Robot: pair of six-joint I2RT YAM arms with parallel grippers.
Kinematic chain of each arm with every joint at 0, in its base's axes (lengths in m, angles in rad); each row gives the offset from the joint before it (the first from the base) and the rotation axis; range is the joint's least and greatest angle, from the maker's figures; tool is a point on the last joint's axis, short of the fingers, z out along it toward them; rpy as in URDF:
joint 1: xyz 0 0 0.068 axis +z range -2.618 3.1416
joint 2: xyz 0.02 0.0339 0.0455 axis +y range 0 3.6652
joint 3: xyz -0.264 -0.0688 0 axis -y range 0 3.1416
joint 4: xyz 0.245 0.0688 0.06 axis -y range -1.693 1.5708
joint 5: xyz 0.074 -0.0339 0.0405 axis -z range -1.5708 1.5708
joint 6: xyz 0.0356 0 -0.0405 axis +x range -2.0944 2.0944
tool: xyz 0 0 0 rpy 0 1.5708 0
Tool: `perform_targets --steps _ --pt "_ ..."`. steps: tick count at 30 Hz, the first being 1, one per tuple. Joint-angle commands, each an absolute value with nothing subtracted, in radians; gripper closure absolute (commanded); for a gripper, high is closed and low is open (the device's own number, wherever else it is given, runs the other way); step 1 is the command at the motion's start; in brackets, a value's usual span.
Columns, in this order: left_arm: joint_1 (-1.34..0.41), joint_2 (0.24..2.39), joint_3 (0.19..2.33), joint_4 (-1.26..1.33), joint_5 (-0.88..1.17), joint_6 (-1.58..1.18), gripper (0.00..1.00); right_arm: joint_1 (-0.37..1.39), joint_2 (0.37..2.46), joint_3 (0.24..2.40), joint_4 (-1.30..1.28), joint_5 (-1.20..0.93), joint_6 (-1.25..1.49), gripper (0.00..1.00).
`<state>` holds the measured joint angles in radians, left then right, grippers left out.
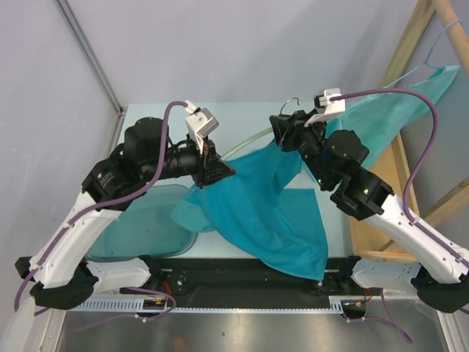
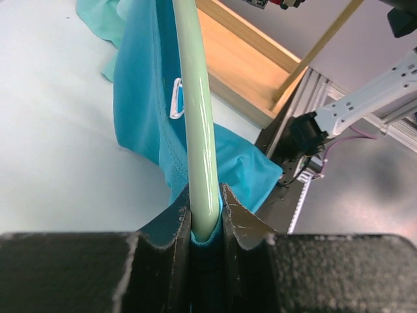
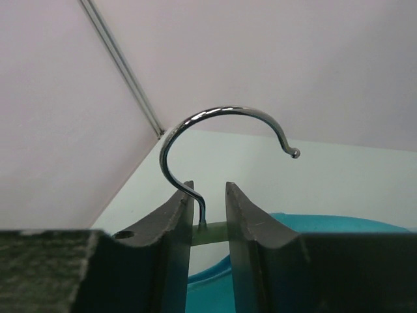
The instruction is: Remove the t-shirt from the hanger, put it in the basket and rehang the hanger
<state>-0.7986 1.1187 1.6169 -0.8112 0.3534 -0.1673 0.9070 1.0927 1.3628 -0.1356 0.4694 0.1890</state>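
The teal t-shirt [image 1: 271, 209] hangs off a pale green hanger [image 1: 245, 144] held above the table between both arms, and drapes down to the front edge. My left gripper [image 1: 217, 173] is shut on the hanger's arm [image 2: 195, 117] with t-shirt fabric [image 2: 140, 98] pinched in the jaws [image 2: 205, 222]. My right gripper [image 1: 287, 133] is shut on the hanger's top bar [image 3: 212, 233] at the base of the metal hook [image 3: 221, 124], and teal fabric [image 3: 208, 293] shows below the bar. The hook [image 1: 293, 103] points up and away.
A wooden rack [image 1: 399, 169] stands at the right with another teal garment [image 1: 432, 81] hanging on it. A translucent teal bin [image 1: 139, 227] lies on the table's left under my left arm. Walls close in behind and to the left.
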Motion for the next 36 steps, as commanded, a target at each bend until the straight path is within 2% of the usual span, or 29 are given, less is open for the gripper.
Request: perform_targets --steps 1,3,4,5,9,10,11,14,15,18,20,26,31,36 --pt "-0.779 1.146 1.768 -0.692 0.423 -0.055 1.0 0.882 1.121 1.402 -0.115 0.416 0.203 0.78" --pt "-0.776 1.184 1.807 -0.715 0.391 -0.032 1.0 0.882 1.123 1.408 -0.1 0.422 0.204 0.87" --pt "-0.775 1.192 1.837 -0.729 0.376 -0.019 1.0 0.882 1.126 1.416 -0.097 0.434 0.203 0.97" --pt "-0.773 1.199 1.847 -0.73 0.364 -0.012 1.0 0.882 1.127 1.42 -0.097 0.443 0.207 1.0" --pt "-0.767 1.213 1.844 -0.706 0.334 -0.034 0.99 0.903 1.132 1.442 -0.098 0.506 0.21 1.0" --pt "-0.769 1.21 1.832 -0.698 0.331 -0.043 0.97 0.914 1.134 1.446 -0.103 0.565 0.209 1.0" --pt "-0.767 1.204 1.819 -0.686 0.33 -0.054 0.84 0.929 1.134 1.454 -0.103 0.601 0.206 1.0" --pt "-0.767 1.174 1.74 -0.631 0.296 -0.113 0.59 0.98 1.135 1.468 -0.116 0.733 0.198 1.0" --pt "-0.767 1.161 1.702 -0.608 0.295 -0.135 0.47 0.986 1.137 1.473 -0.124 0.755 0.207 1.0" --pt "-0.767 1.118 1.637 -0.574 0.288 -0.159 0.29 1.005 1.134 1.48 -0.164 0.81 0.224 1.0" --pt "-0.767 1.08 1.615 -0.566 0.278 -0.163 0.22 1.009 1.134 1.491 -0.21 0.845 0.248 1.0" --pt "-0.767 0.925 1.49 -0.586 0.178 -0.158 0.15 1.014 1.092 1.493 -0.31 0.919 0.307 1.0" --pt "-0.767 0.798 1.306 -0.583 0.071 -0.158 0.11 1.014 1.017 1.445 -0.342 0.94 0.333 1.0" --pt "-0.767 0.765 1.194 -0.568 0.077 -0.17 0.1 1.014 0.948 1.387 -0.338 0.931 0.354 1.0"
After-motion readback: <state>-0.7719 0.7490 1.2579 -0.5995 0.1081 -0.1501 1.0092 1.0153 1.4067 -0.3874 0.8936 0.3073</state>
